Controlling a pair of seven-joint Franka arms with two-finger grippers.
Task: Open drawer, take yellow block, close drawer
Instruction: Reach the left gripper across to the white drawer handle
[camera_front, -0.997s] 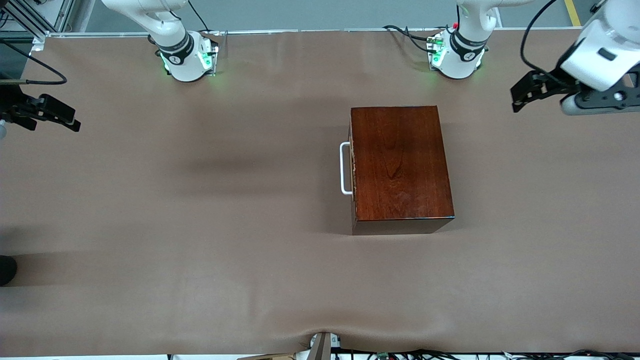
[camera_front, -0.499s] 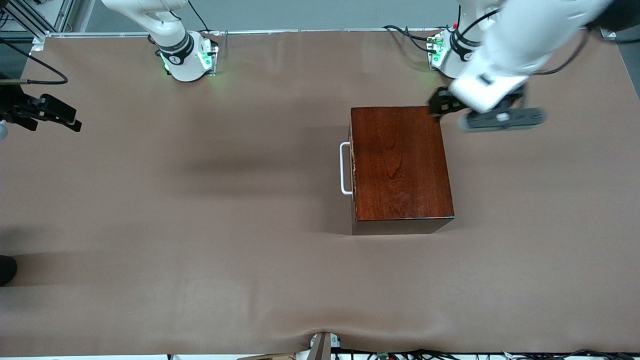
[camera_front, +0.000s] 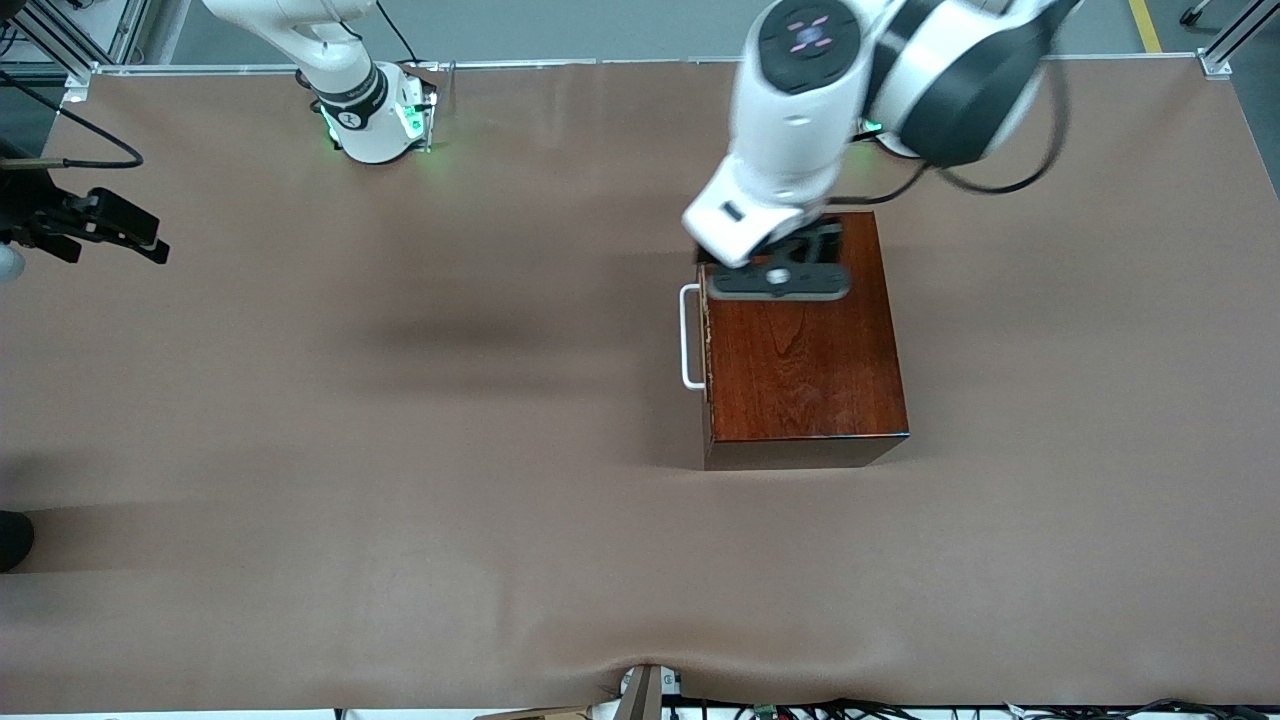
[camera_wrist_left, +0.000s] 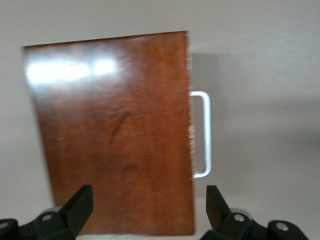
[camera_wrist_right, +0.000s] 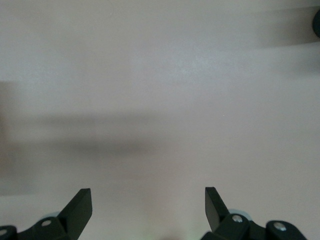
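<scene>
Front view first: we saw the dark wooden box (camera_front: 805, 350) sitting on the brown surface (camera_front: 400, 450), with the drawer fully shut, so only its white handle (camera_front: 689, 337) stuck out of the box's face toward the right arm's end; no yellow block anywhere in sight, so we guessed it was inside the drawer. The left claw (camera_front: 775, 262) hung over the top of the box, at the edge farthest from the front camera and close to the handle side; the right claw (camera_front: 100, 228) sat way off at the right arm's end of the surface, that arm just waiting.

Left wrist view: we looked straight down on the box lid (camera_wrist_left: 115, 130) with the handle (camera_wrist_left: 202, 134) poking out beside it; the claw's two fingers (camera_wrist_left: 77, 207) stood wide apart with nothing between them. The bar ran along the drawer's front edge, so its long axis lay crosswise to the line between the two fingers; we figured the left arm was by far the nearer one, and that the claw needed to slide sideways off the lid toward the handle, then drop to bar height.

Right wrist view: only bare surface (camera_wrist_right: 160, 100) and the right claw's fingers (camera_wrist_right: 80, 205), spread wide and empty.
</scene>
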